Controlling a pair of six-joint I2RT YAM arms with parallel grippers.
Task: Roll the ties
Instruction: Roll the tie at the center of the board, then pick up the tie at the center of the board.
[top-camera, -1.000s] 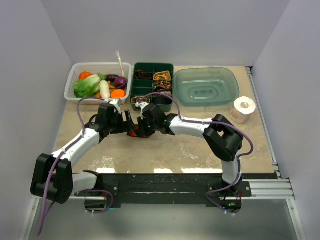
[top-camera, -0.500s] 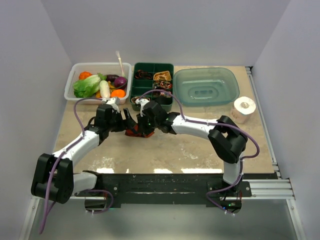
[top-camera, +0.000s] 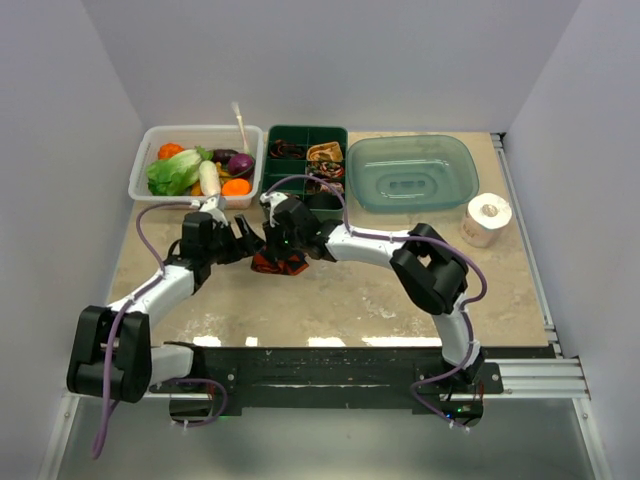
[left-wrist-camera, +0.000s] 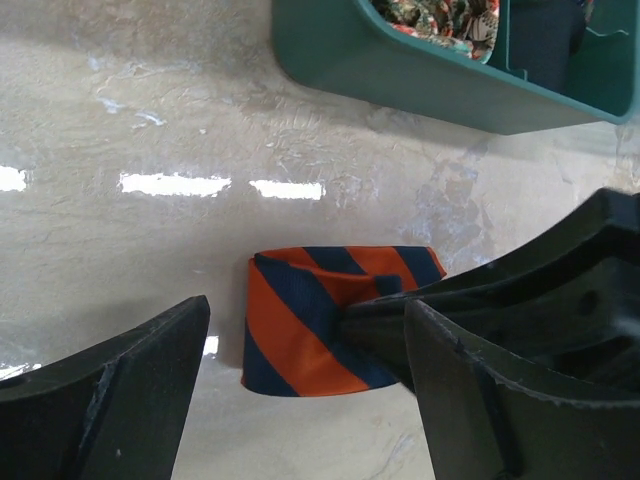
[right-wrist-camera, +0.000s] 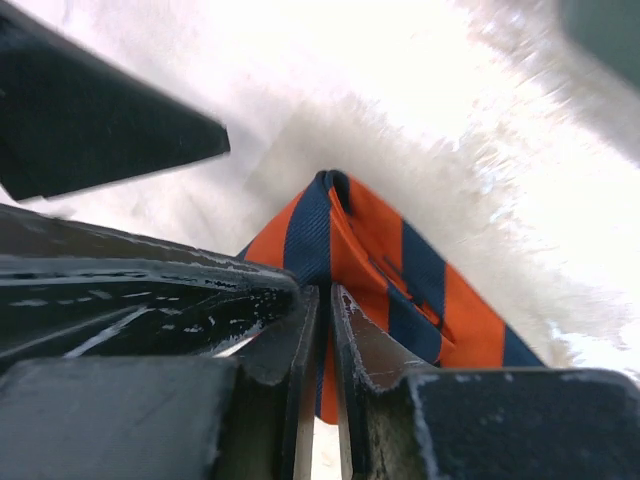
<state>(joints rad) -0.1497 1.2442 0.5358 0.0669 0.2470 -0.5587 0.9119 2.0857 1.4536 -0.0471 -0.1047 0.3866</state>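
Observation:
The orange-and-dark-blue striped tie (top-camera: 279, 262) lies folded into a short bundle on the table, just in front of the green tray. In the left wrist view the tie (left-wrist-camera: 300, 330) sits between my left gripper's (left-wrist-camera: 305, 400) spread fingers, untouched by them; that gripper (top-camera: 243, 243) is open. My right gripper (top-camera: 276, 243) is shut on the tie, its fingers (right-wrist-camera: 305, 345) pinching the fabric's edge (right-wrist-camera: 400, 270). Small coiled ties (top-camera: 323, 152) lie in the tray's compartments.
A green compartment tray (top-camera: 272, 133) stands at the back centre, its wall also in the left wrist view (left-wrist-camera: 400, 70). A clear bin of vegetables (top-camera: 143, 150) is at back left, a teal basin (top-camera: 412, 172) at back right, a white paper roll (top-camera: 488, 217) beside it.
Both grippers have shifted a little left and toward the back. The right arm has swung leftward, its gripper still pinching the tie.

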